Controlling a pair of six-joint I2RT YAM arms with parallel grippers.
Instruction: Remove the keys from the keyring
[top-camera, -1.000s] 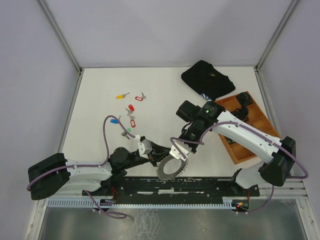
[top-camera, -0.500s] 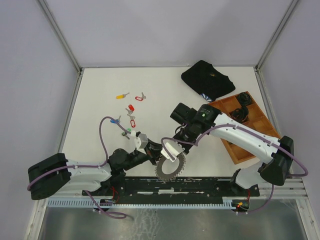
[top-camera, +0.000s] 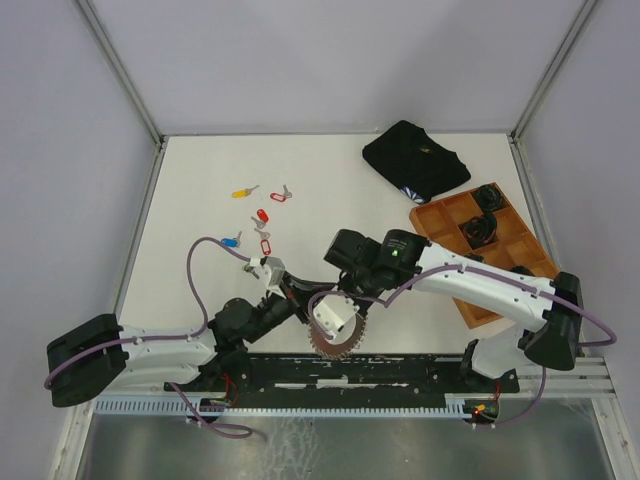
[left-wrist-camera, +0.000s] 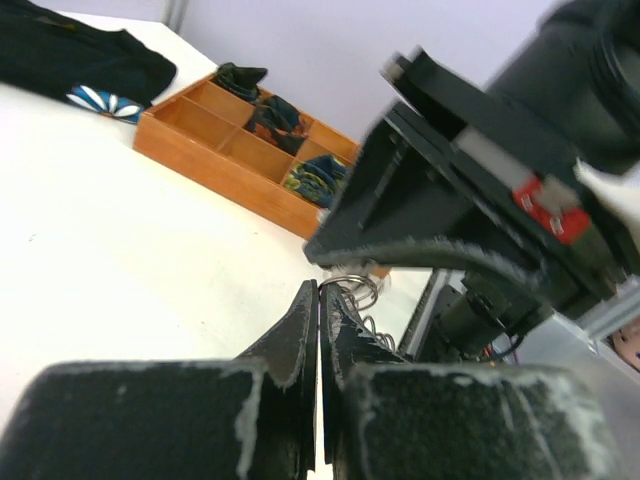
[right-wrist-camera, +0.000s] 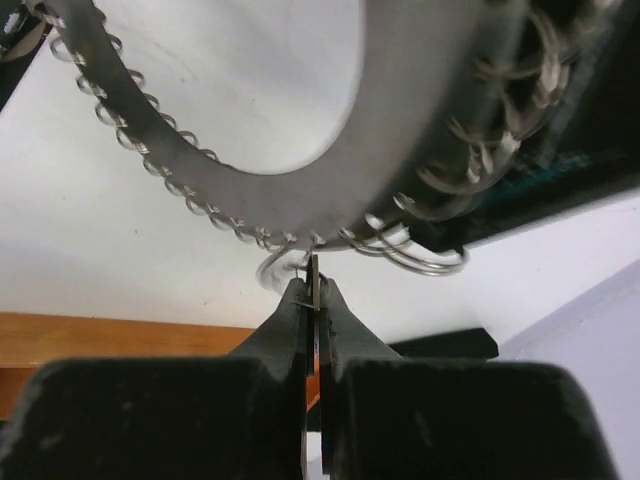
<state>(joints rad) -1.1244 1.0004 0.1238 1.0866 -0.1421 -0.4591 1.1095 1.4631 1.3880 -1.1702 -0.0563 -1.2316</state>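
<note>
The keyring (top-camera: 347, 346), a silvery band fringed with small wire rings, is at the near edge of the table, partly hidden under my right gripper (top-camera: 336, 322). In the right wrist view the keyring (right-wrist-camera: 430, 150) arches overhead. There my right gripper (right-wrist-camera: 313, 287) is shut on a thin flat metal piece, seen edge-on, that hangs from its rim. My left gripper (top-camera: 314, 305) reaches in from the left. In its wrist view the left gripper (left-wrist-camera: 320, 290) is shut at the tips on a small wire ring (left-wrist-camera: 352, 287) of the fringe. Several loose keys (top-camera: 262, 215) with coloured heads lie at the middle left.
A wooden compartment tray (top-camera: 452, 212) holding dark coiled items stands at the right, and shows as the tray (left-wrist-camera: 215, 160) in the left wrist view. A black cloth bundle (top-camera: 415, 158) lies at the back. A black rail (top-camera: 400, 370) runs along the near edge.
My right arm has swung left and toward the near edge, and now covers the top of the keyring. My left wrist has pulled back to the left. Both grips have held.
</note>
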